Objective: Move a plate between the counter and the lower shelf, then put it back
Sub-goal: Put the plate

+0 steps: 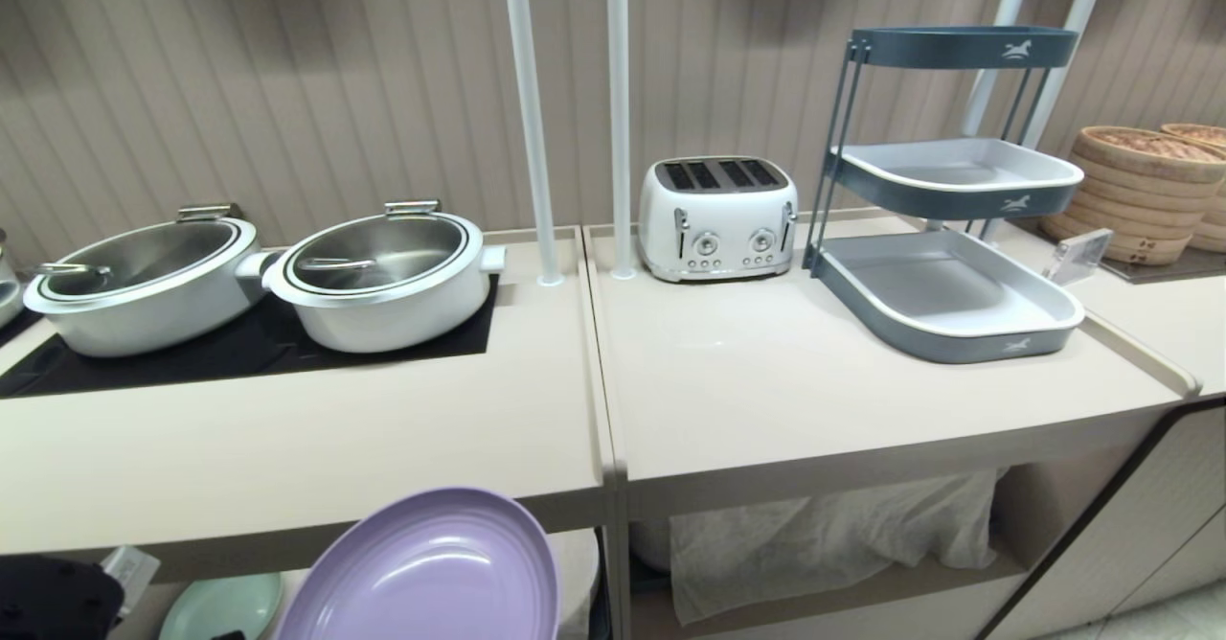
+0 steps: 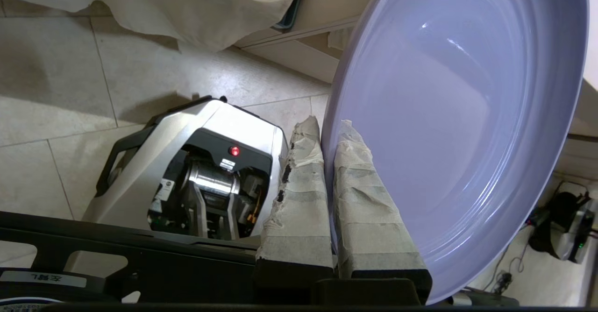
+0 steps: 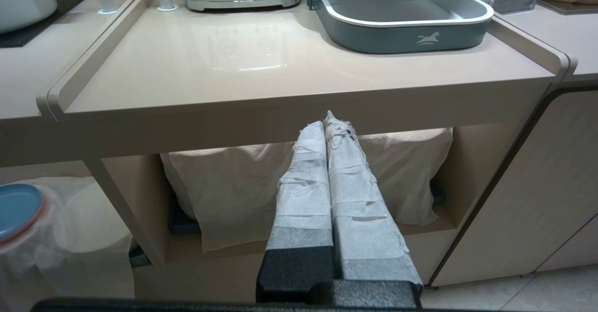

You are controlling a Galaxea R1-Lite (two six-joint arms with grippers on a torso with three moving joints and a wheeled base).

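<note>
The lilac plate [image 1: 431, 573] hangs tilted in the air just in front of the counter [image 1: 766, 381], below the worktop's front edge. My left gripper [image 2: 328, 126] is shut on the plate [image 2: 458, 116], with one taped finger on each face of its rim. In the head view the gripping fingers are out of frame below. My right gripper [image 3: 327, 121] is shut on nothing and sits level before the counter's [image 3: 233, 69] front edge, above the lower shelf [image 3: 187, 251]. The lower shelf [image 1: 862, 592] opens under the worktop.
Two lidded white pots [image 1: 383, 276] sit on a black cooktop [image 1: 192, 357]. A toaster [image 1: 716, 217], two white poles [image 1: 532, 142], a blue-grey tray rack [image 1: 948, 295] and bamboo steamers [image 1: 1140, 190] line the back. A cloth-covered bundle [image 1: 833, 535], a mint-green plate [image 1: 220, 606] and a blue plate [image 3: 16, 209] are below.
</note>
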